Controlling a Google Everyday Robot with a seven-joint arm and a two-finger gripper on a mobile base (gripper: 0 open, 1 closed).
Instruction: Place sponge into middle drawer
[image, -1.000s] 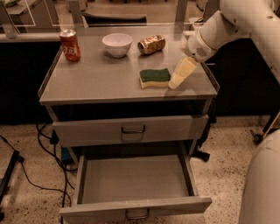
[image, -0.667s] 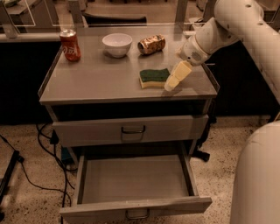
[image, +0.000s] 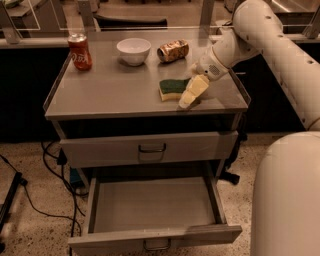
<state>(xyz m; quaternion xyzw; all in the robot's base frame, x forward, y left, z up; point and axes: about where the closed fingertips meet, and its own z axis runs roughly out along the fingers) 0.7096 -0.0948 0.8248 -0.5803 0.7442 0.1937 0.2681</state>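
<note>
The sponge (image: 173, 88), dark green on top with a pale yellow body, lies flat on the cabinet top (image: 110, 95) right of centre. My gripper (image: 191, 93) comes in from the upper right on a white arm, its pale fingers pointing down-left right at the sponge's right end, near the front edge. The middle drawer (image: 155, 205) is pulled open below, grey and empty, with a small wire handle on its front. The drawer above it (image: 150, 148) is shut.
On the cabinet top stand a red soda can (image: 80, 51) at the back left, a white bowl (image: 133, 50) in the middle back, and a crumpled can (image: 173, 50) lying on its side. Cables (image: 50, 165) run over the floor at the left. The robot's white body (image: 287, 200) fills the lower right.
The gripper has moved left and down towards the sponge's right end. The sponge and the drawers have not moved.
</note>
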